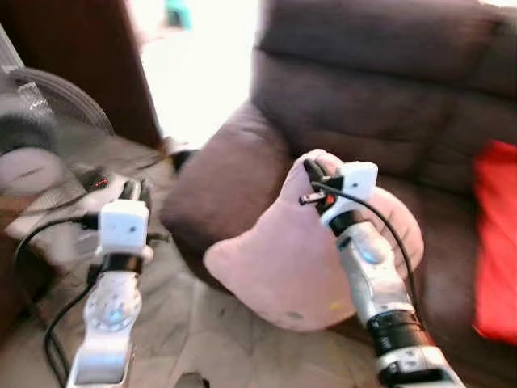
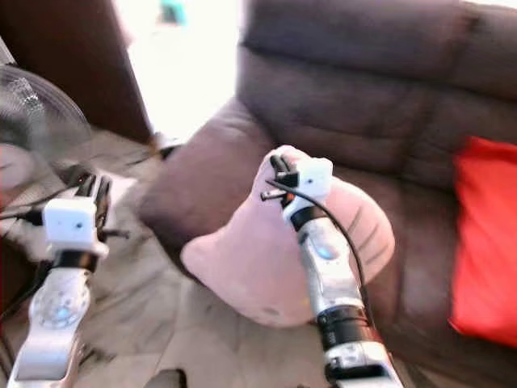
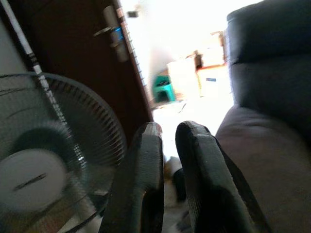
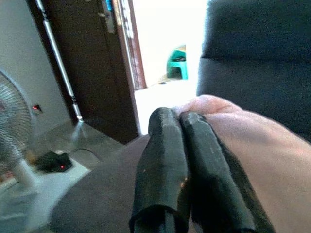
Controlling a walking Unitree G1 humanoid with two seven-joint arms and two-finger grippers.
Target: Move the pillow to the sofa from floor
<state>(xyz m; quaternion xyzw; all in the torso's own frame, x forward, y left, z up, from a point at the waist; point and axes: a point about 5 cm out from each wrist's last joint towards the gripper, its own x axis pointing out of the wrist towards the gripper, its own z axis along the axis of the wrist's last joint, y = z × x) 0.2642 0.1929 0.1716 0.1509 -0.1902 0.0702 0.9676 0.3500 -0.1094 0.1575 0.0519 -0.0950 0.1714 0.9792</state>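
Observation:
A pale pink pillow (image 1: 283, 259) hangs in front of the dark brown sofa (image 1: 388, 97), partly over the seat's front edge and beside the armrest (image 1: 222, 186). My right gripper (image 1: 313, 171) is shut on the pillow's top edge (image 4: 204, 104), holding it off the floor. My left gripper (image 1: 133, 191) is raised to the left of the sofa over the floor, its fingers (image 3: 146, 160) nearly together with nothing between them.
A red cushion (image 1: 494, 242) lies on the sofa seat at the right. A standing fan (image 1: 32, 137) is at the left, with black cables (image 1: 56, 323) and a power strip on the tiled floor. A dark door (image 4: 87, 58) and bright doorway lie behind.

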